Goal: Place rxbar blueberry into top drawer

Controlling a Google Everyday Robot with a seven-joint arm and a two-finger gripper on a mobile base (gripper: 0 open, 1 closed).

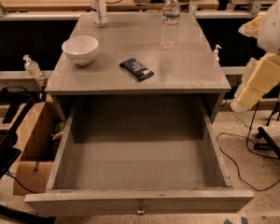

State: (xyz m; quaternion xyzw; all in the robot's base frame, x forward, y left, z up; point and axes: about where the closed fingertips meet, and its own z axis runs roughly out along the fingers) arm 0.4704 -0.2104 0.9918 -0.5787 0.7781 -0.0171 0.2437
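The rxbar blueberry [136, 69], a dark navy bar with white lettering, lies flat on the grey cabinet top [186, 69], near its middle and turned at an angle. The top drawer [140, 164] is pulled wide open below it, with a plain grey inside that holds nothing and a small metal knob [140, 212] on the front panel. My gripper is in view. Its white body and cream fingers [263, 76] show at the right edge, beside the cabinet and apart from the bar.
A white bowl [80, 49] stands at the top's left. Two water bottles [98, 4] [170, 20] stand at the back. A cardboard box [33, 148] sits on the floor left of the drawer; cables [242, 164] lie on the right.
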